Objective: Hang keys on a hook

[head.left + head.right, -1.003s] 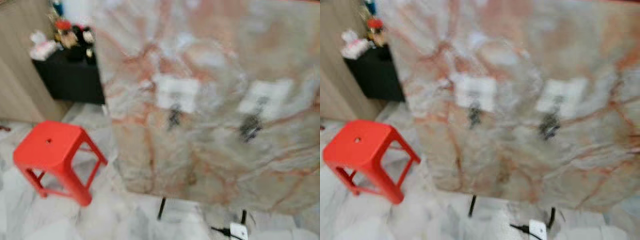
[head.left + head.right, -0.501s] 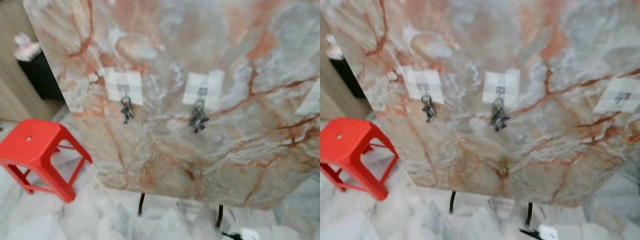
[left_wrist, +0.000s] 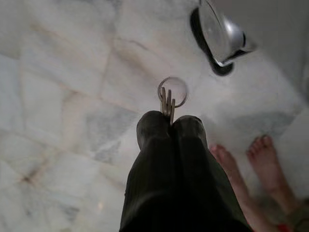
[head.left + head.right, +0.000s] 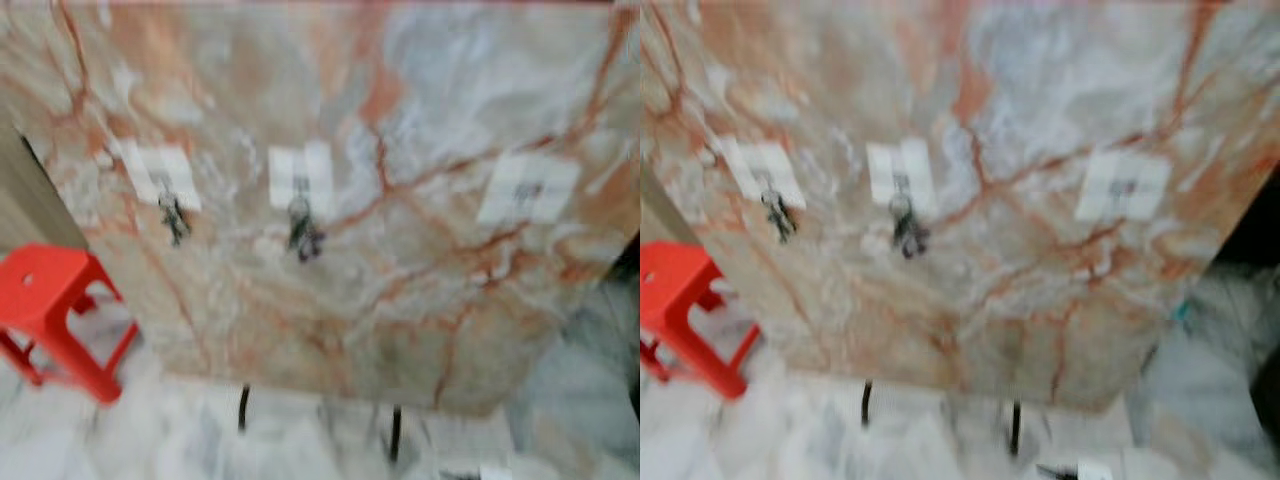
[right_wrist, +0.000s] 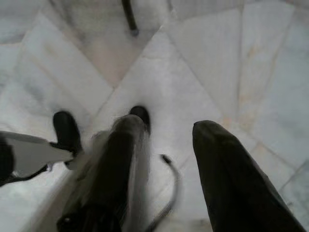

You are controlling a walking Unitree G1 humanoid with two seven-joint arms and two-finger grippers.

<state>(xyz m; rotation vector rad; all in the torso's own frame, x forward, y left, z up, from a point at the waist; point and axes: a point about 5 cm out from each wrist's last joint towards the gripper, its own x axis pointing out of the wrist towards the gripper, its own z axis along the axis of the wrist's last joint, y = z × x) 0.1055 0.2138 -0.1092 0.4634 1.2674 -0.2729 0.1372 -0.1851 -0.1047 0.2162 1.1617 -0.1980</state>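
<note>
A tilted marble panel [image 4: 400, 290] carries three white patches with hooks. Key bunches hang on the left hook [image 4: 175, 215] and the middle hook [image 4: 303, 232]. The right hook [image 4: 528, 188] looks bare, though the picture is blurred. In the left wrist view my left gripper [image 3: 170, 121] is shut on a set of keys [image 3: 169, 99], whose ring sticks out past the fingertips above the marble floor. In the right wrist view my right gripper [image 5: 169, 126] is open with nothing between its fingers, hanging over the floor.
A red plastic stool [image 4: 50, 310] stands left of the panel. The panel rests on thin black legs [image 4: 243, 408]. A person's bare feet [image 3: 260, 164] stand on the floor near my left gripper. A black cable [image 5: 171, 188] lies under my right gripper.
The camera has swung right: the panel, hooks and stool slid left in the picture. The third hook patch has come into view, and the black cabinet has gone out.
</note>
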